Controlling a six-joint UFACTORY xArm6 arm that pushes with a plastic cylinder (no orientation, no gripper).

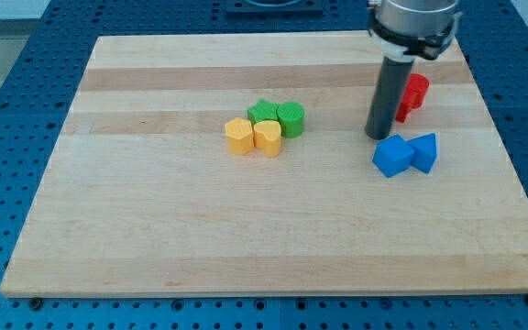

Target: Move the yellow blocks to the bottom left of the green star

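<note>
Two yellow blocks sit side by side near the board's middle: a yellow hexagon (238,136) on the view's left and a yellow heart-like block (268,137) touching it on the right. Just above them are a green star (263,112) and a green cylinder (291,119), all clustered together. The yellow blocks lie at the star's lower left and lower edge. My tip (378,136) rests on the board well to the right of this cluster, just above a blue block (392,156) and left of a red block (413,95).
A second blue block (424,152), wedge-like, touches the first blue block on its right. The red block is partly hidden behind the rod. The wooden board (154,229) lies on a blue perforated table.
</note>
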